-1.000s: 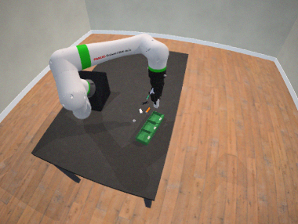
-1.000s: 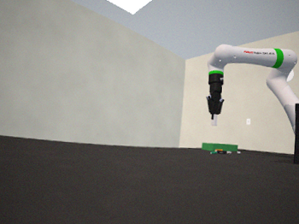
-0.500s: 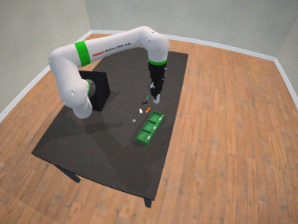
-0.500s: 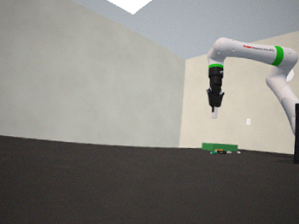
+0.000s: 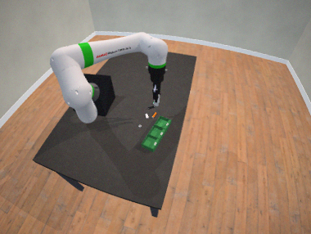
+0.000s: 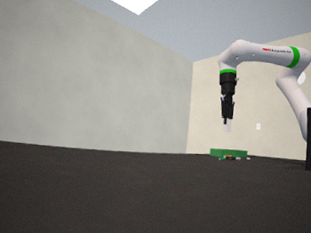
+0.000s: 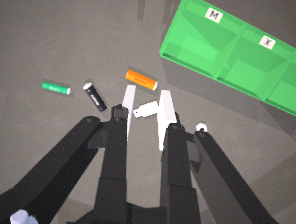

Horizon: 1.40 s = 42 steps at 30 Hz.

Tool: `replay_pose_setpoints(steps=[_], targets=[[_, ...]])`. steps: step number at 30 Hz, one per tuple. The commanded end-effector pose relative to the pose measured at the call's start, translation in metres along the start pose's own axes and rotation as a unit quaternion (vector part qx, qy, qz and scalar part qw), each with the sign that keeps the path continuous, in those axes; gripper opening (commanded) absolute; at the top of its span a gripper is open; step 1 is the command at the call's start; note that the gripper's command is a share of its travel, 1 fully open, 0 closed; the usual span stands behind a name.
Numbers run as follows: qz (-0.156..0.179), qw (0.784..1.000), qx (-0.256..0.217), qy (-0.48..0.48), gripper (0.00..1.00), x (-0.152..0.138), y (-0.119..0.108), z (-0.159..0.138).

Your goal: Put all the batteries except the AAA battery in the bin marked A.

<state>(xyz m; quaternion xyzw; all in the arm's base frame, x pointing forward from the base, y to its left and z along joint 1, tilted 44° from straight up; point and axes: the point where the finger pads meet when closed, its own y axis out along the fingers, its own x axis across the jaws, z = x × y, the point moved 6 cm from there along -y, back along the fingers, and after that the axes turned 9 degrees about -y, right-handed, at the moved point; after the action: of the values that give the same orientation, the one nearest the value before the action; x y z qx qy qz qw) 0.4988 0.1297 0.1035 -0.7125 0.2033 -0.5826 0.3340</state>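
My gripper point(image 7: 146, 100) hangs well above the table, fingers a little apart with nothing between them; it also shows in the top and exterior views point(image 5: 155, 100) point(image 6: 226, 123). Below it on the dark table lie an orange battery point(image 7: 142, 80), a black battery point(image 7: 95, 96), a small green battery point(image 7: 56, 88) and a white USB stick, the last seen through the gap between the fingers. A small white round piece point(image 7: 201, 127) lies to the right. The green bin row point(image 7: 235, 50) sits at the upper right, with compartments marked M and X. Its third compartment's label is out of view.
The bin row point(image 5: 156, 133) lies near the table's right edge, with the orange battery point(image 5: 154, 115) just beside its far end. A black box point(image 5: 102, 94) stands at the arm's base on the left.
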Motion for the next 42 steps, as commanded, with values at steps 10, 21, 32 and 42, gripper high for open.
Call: replay_pose_setpoints(steps=[10, 21, 32, 42], targets=[[-0.001, 0.978, 0.002, -0.206, 0.17, -0.076, 0.053, -0.042], [0.001, 0.949, 0.006, -0.314, 0.17, -0.092, 0.059, -0.051], [0.001, 0.949, 0.006, -0.314, 0.17, -0.086, 0.059, -0.048], [0.001, 0.949, 0.006, -0.314, 0.17, -0.085, 0.059, -0.048]])
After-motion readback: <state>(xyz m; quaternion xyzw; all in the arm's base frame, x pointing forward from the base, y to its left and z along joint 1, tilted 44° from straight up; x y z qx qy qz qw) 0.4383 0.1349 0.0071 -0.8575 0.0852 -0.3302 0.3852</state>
